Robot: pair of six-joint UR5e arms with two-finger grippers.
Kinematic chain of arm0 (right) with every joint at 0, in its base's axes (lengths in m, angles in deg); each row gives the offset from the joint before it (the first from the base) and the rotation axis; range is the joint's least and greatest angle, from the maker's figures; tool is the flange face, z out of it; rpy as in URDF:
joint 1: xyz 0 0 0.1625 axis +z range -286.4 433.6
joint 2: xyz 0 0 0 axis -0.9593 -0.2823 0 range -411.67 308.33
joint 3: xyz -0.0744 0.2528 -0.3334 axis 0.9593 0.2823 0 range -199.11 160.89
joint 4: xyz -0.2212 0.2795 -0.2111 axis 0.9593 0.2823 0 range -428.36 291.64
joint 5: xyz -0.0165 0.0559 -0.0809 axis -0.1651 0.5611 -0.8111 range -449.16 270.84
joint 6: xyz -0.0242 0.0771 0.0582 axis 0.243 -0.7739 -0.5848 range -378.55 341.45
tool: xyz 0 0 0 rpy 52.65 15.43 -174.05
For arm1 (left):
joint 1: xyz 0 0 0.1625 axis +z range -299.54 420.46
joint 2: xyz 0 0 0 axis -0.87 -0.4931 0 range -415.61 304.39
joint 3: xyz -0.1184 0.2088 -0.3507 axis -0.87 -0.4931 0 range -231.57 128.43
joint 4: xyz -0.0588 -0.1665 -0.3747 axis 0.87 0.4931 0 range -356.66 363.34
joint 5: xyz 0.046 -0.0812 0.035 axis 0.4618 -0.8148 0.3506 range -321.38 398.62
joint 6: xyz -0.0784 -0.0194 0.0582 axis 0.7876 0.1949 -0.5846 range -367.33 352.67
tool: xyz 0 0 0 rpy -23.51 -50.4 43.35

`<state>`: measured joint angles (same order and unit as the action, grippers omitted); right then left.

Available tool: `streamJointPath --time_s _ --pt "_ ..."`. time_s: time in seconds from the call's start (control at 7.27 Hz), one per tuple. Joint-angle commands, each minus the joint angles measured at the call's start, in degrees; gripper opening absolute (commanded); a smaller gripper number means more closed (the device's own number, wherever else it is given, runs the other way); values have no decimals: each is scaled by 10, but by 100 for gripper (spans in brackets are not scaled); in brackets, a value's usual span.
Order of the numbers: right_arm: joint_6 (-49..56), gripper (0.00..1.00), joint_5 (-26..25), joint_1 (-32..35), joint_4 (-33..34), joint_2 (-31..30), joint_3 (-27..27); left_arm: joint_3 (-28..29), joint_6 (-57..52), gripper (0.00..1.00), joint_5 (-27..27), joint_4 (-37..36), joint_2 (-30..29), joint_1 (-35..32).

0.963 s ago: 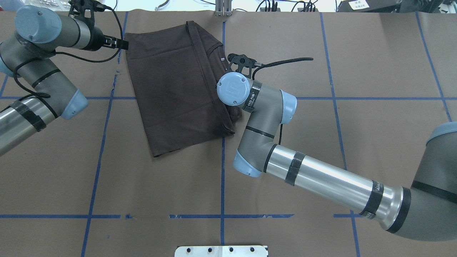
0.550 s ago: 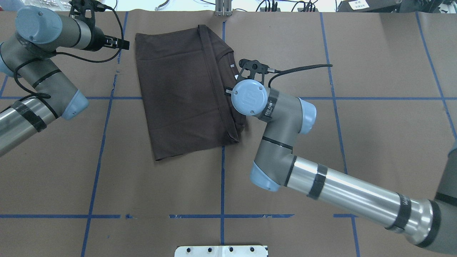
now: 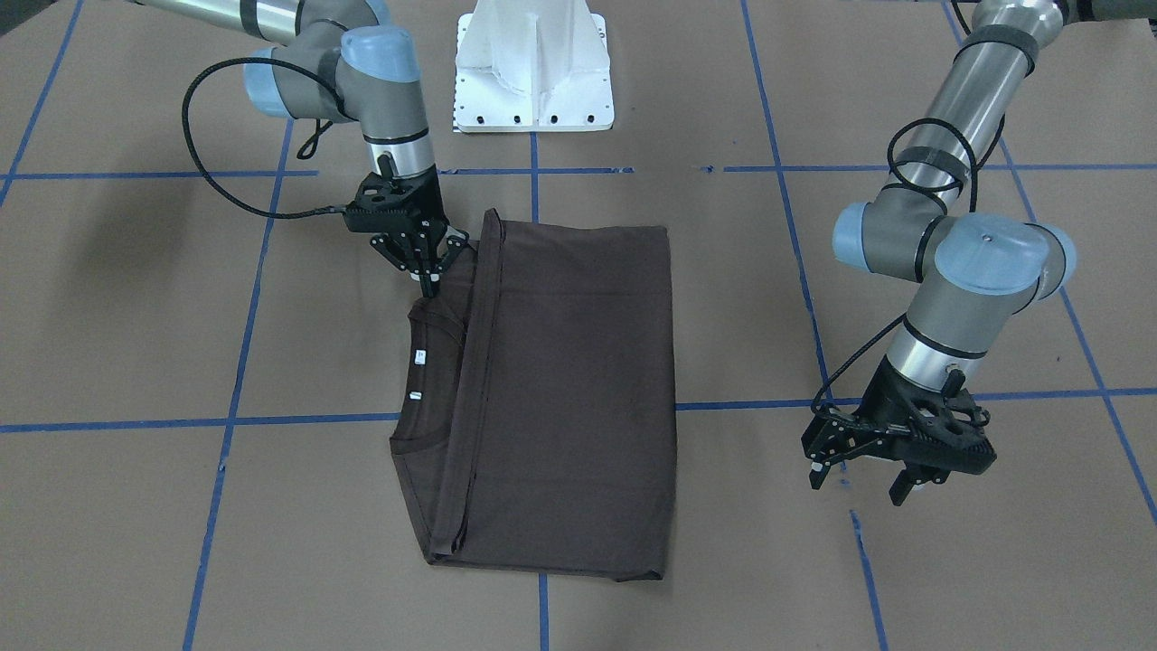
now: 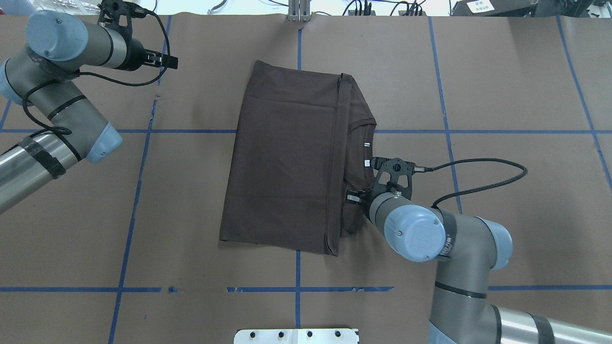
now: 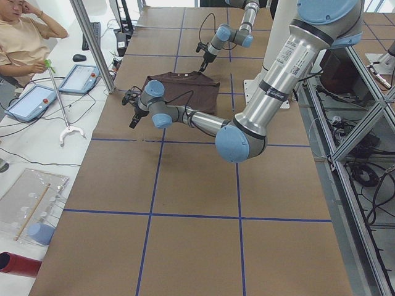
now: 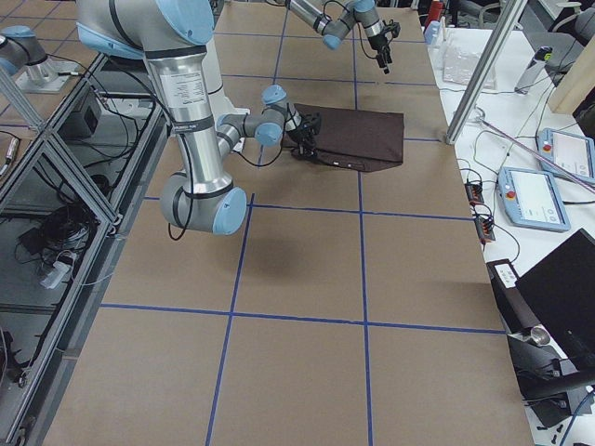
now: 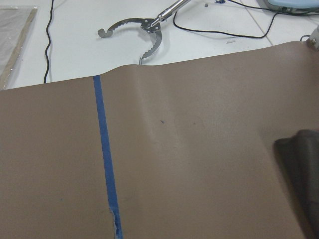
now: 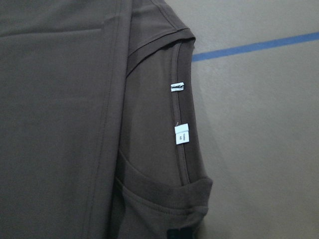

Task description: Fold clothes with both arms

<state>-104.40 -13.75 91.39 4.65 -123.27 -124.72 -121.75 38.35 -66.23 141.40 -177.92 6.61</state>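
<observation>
T-shirt (image 4: 287,162): folded crosswise, flat on mid-bench (image 4: 478,95). The long axis runs away from the robot, and the collar (image 4: 366,143) faces its right. Right pincer (image 3: 427,287) clamps the collar-side edge. Left pincer (image 3: 859,484) is wide, empty and well apart. Step: apparently positioning. The next fold likely needs the left pincer at the cloth.

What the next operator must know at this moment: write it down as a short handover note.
Right gripper: shut, it seems, on the T-shirt at its edge near the collar.
Left gripper: open and empty, above bare table, well clear of the shirt.
T-shirt: flat mid-table, folded crosswise, hem towards the collar; the collar strip with its white tags shows along the robot's right side.
Done: the crosswise fold.
Left: probably release, then another fold with both arms.
</observation>
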Motion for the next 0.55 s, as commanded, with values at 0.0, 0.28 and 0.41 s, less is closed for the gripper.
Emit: streamJointPath --time_s 0.0,0.28,0.41 --pt "3 0 -6 -12 -5 -48 -22 -3 10 100 0 -1 1 6" --pt "8 99 -9 -15 -4 -42 -20 -3 11 100 0 -1 1 7" --pt "10 100 -2 -10 3 -40 -34 -4 10 100 -1 -1 1 7"
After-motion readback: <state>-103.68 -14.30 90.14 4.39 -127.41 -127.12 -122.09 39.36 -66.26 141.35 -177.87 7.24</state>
